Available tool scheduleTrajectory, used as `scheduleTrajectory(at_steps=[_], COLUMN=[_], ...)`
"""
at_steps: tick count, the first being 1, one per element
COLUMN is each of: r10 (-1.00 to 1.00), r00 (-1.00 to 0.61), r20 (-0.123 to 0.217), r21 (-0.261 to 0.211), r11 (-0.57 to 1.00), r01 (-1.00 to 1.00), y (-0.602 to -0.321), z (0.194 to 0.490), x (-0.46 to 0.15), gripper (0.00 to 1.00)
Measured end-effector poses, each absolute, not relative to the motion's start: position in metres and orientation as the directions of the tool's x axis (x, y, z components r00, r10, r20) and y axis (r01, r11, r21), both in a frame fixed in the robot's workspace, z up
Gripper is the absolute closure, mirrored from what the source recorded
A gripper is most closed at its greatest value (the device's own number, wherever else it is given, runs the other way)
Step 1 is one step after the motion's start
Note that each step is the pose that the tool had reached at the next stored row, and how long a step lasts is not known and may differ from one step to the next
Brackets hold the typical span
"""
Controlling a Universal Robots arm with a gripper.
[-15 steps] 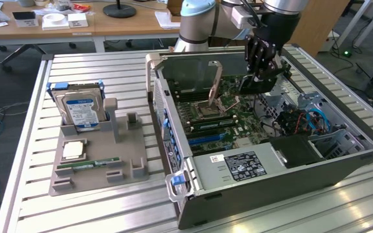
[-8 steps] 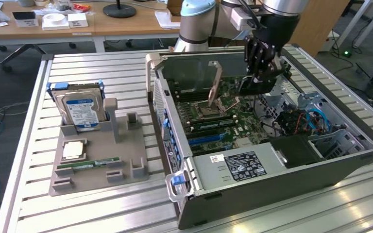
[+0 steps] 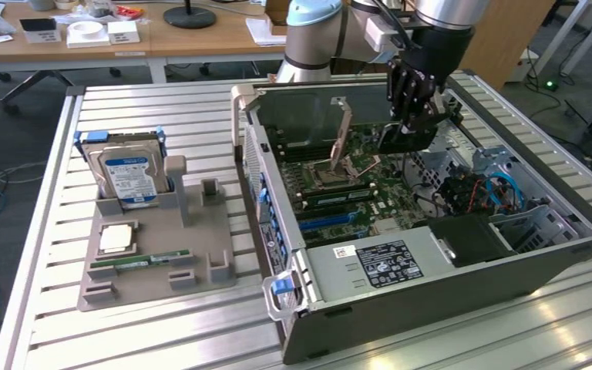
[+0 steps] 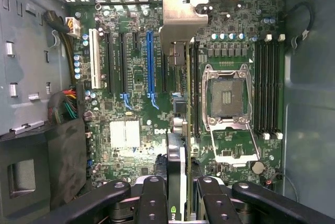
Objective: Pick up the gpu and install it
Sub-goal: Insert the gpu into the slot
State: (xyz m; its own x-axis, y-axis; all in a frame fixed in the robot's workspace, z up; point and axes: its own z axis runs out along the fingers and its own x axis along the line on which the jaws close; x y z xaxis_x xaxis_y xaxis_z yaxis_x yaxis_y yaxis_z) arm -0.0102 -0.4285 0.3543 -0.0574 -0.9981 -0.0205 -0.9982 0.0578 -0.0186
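Observation:
My gripper [image 3: 416,116] hangs over the open computer case [image 3: 327,304] and is shut on the gpu [image 3: 407,139], a dark flat card held on edge above the motherboard [image 3: 363,196]. In the wrist view the gpu [image 4: 178,153] shows edge-on between my black fingers [image 4: 152,198], with its silver end bracket [image 4: 180,17] at the far end near the case's rear grille. The card floats above the board, between the blue expansion slot [image 4: 150,62] and the open CPU socket [image 4: 227,98], and is seated in no slot.
To the exterior view's left of the case, a grey fixture [image 3: 152,266] holds a hard drive with a blue label [image 3: 129,176], a processor [image 3: 118,239] and a green RAM stick [image 3: 139,262]. Cables [image 3: 481,196] and a black plastic shroud [image 3: 471,239] crowd the case's right side.

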Motion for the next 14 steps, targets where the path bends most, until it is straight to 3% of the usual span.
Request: scheduleTrajectory(at_steps=[14], r10=[-0.998], r00=[-0.057], r20=[-0.021], r21=[-0.019], r11=[0.058], r01=[-0.998], y=[-0.4284], z=[0.3472], x=[-0.0117], gripper=[0.73])
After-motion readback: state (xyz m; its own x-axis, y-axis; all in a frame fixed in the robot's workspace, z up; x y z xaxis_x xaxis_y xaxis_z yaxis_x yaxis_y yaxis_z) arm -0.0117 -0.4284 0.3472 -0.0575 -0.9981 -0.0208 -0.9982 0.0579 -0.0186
